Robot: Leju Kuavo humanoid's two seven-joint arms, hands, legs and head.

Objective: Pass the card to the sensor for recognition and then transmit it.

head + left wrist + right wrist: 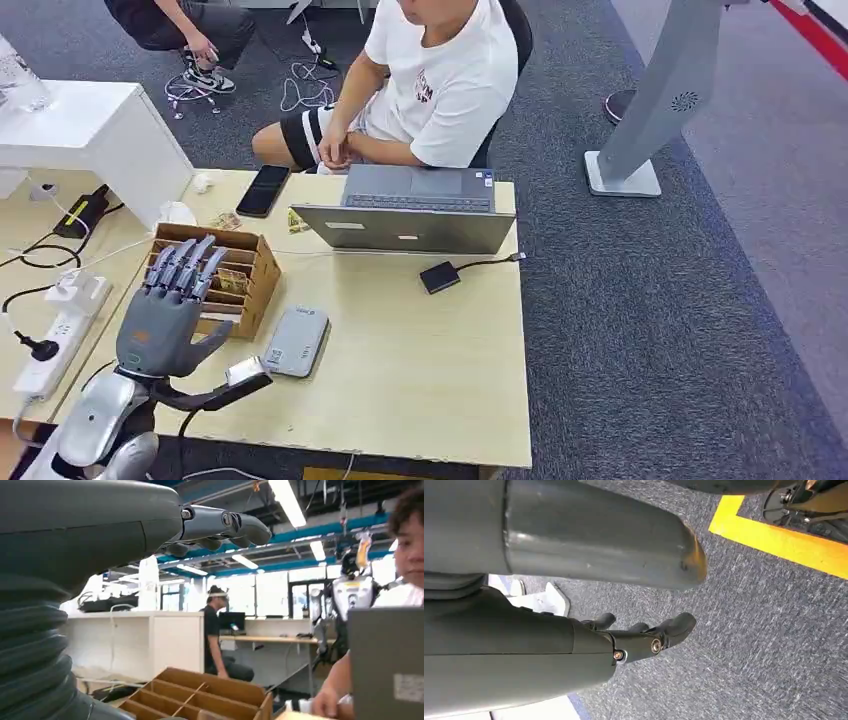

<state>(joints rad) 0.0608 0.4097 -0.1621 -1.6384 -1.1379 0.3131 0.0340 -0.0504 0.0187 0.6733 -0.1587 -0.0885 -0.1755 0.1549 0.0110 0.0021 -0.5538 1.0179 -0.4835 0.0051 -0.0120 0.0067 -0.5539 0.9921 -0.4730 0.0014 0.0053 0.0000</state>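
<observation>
My left hand (168, 305) hovers over the near left end of a brown cardboard box (256, 262) with several compartments; its fingers are stretched out and apart, holding nothing. Cards (232, 282) lie in the box's compartments. The left wrist view shows the fingers (225, 526) above the box (200, 695). A flat grey sensor pad (297, 341) lies on the wooden table (420, 380) just right of the box. My right hand (644, 635) hangs over grey carpet, fingers loosely extended and empty.
A grey laptop (415, 210) stands at the table's far edge with a person (440, 80) seated behind it. A small black box (439, 277) on a cable lies near it, a phone (263, 189) at the back. A power strip (55, 335) and cables lie left.
</observation>
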